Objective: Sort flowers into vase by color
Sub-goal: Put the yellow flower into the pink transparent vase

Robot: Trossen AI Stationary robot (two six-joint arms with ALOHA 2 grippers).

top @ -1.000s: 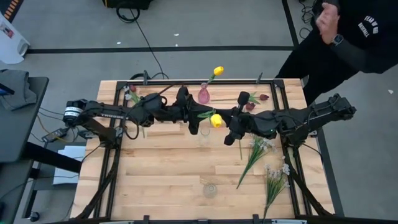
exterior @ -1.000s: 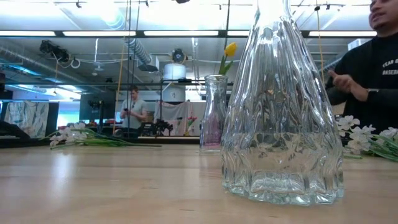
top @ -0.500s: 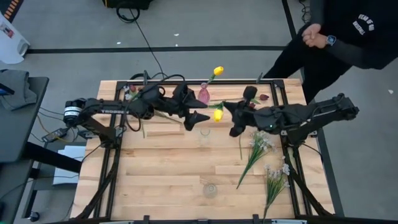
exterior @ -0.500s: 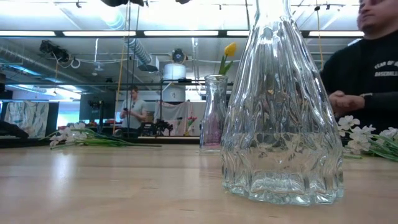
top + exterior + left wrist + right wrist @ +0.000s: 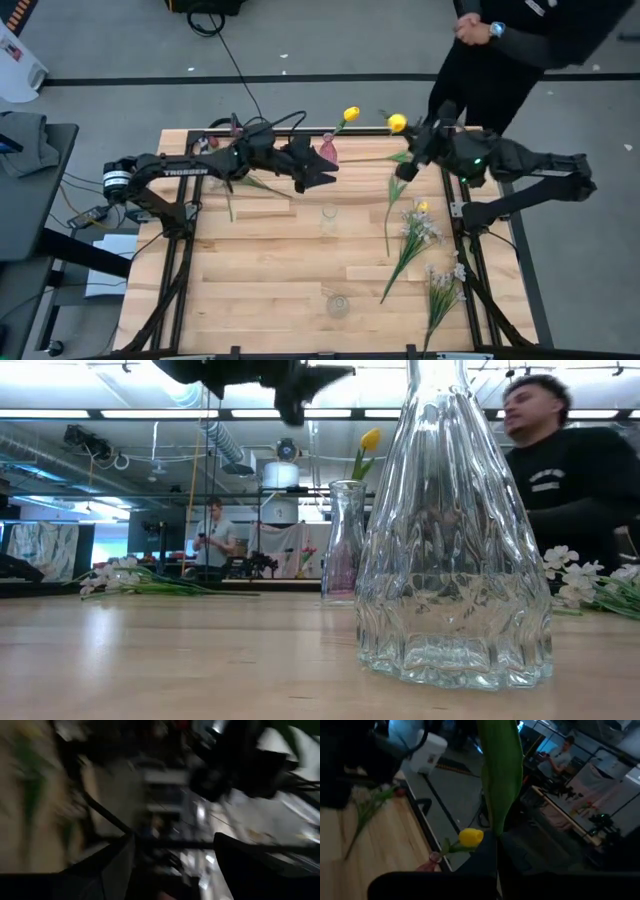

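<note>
On the far left part of the wooden table [image 5: 260, 290], the left gripper [image 5: 322, 172] hovers beside the pink vase [image 5: 328, 151]; its fingers stand spread with nothing between them. A yellow tulip [image 5: 350, 115] already rises from that pink vase, its head out past the table's far edge. Two clear vases stand nearer: one mid-table [image 5: 328, 218], another [image 5: 338, 304] by the near edge. To the right, the right gripper [image 5: 418, 145] is pinched on the stem of a second yellow tulip [image 5: 397, 122], held aloft near the far right corner. Below it, sprays of white flowers [image 5: 418, 235] lie flat on the table's right side. A person [image 5: 520, 40] stands beyond that corner.
</note>
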